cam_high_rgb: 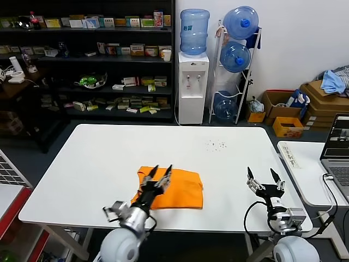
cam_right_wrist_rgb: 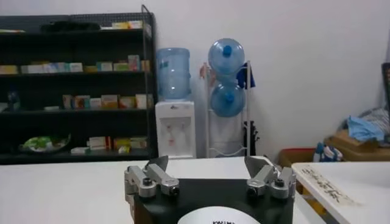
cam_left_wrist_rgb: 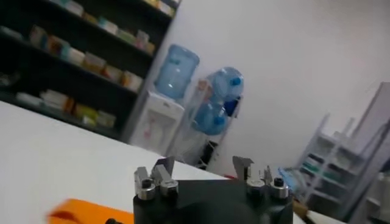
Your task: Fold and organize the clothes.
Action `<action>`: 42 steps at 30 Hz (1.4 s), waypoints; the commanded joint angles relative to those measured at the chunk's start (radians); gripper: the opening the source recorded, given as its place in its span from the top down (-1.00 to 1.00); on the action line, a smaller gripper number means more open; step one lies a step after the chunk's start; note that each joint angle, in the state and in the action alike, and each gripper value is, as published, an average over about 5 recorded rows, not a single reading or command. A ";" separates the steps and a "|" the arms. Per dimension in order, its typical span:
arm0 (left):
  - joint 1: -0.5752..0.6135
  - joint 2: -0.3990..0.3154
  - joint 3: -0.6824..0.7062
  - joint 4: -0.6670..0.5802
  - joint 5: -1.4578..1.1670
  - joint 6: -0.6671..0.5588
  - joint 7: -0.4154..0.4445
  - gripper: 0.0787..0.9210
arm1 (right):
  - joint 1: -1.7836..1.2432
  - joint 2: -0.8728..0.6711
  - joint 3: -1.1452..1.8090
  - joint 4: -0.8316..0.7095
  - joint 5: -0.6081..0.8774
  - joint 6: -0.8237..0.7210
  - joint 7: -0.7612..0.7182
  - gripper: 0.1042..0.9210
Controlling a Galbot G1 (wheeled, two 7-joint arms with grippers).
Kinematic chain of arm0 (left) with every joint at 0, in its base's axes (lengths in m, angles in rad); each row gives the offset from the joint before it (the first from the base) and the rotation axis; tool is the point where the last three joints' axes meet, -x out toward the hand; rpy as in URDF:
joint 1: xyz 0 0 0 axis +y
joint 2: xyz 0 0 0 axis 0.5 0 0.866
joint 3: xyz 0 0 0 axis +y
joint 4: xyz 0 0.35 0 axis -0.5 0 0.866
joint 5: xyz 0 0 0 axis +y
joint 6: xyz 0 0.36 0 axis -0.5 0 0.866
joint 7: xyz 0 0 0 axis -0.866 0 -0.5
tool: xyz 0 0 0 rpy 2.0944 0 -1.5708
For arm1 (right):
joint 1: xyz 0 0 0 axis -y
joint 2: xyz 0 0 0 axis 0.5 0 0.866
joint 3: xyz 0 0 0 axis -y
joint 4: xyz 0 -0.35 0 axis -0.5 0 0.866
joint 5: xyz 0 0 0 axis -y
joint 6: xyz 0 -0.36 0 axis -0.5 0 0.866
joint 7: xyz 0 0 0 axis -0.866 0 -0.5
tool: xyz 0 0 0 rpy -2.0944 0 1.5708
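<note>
Left hand (cam_high_rgb: 161, 173) spread wide, empty, over the folded orange T-shirt (cam_high_rgb: 180, 191) on the table (cam_high_rgb: 98, 158); right hand (cam_high_rgb: 264, 178) spread, empty, near the table's front right.

The left gripper (cam_high_rgb: 161, 173) covers part of the orange T-shirt (cam_high_rgb: 182, 191), so the near left portion of the fabric is hidden in the head view. The left wrist view is blurred and shows only a sliver of the shirt, cut off by the frame. The boxes on the shelves (cam_high_rgb: 109, 54) are too small to read.
</note>
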 commanded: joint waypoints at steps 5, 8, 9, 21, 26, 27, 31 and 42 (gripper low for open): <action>0.391 -0.034 -0.454 0.134 0.209 -0.500 0.318 -0.71 | -0.059 0.078 -0.007 -0.059 -0.161 0.223 -0.165 -0.76; 0.381 -0.069 -0.430 0.123 0.210 -0.522 0.313 -0.76 | -0.067 0.099 -0.008 -0.052 -0.182 0.248 -0.171 -0.76; 0.377 -0.075 -0.423 0.120 0.214 -0.528 0.314 -0.76 | -0.072 0.107 -0.009 -0.048 -0.193 0.257 -0.173 -0.76; 0.342 -0.076 -0.423 0.127 0.244 -0.554 0.318 -0.77 | -0.086 0.150 -0.006 -0.053 -0.230 0.297 -0.174 -0.76; 0.344 -0.077 -0.420 0.133 0.236 -0.554 0.318 -0.77 | -0.081 0.154 -0.002 -0.058 -0.227 0.286 -0.172 -0.76; 0.344 -0.078 -0.418 0.133 0.235 -0.554 0.318 -0.77 | -0.081 0.154 -0.002 -0.059 -0.227 0.285 -0.173 -0.76; 0.343 -0.081 -0.414 0.134 0.234 -0.556 0.321 -0.77 | -0.080 0.155 -0.003 -0.061 -0.228 0.282 -0.172 -0.76; 0.346 -0.084 -0.406 0.117 0.230 -0.563 0.318 -0.77 | -0.084 0.148 -0.001 -0.058 -0.219 0.264 -0.168 -0.76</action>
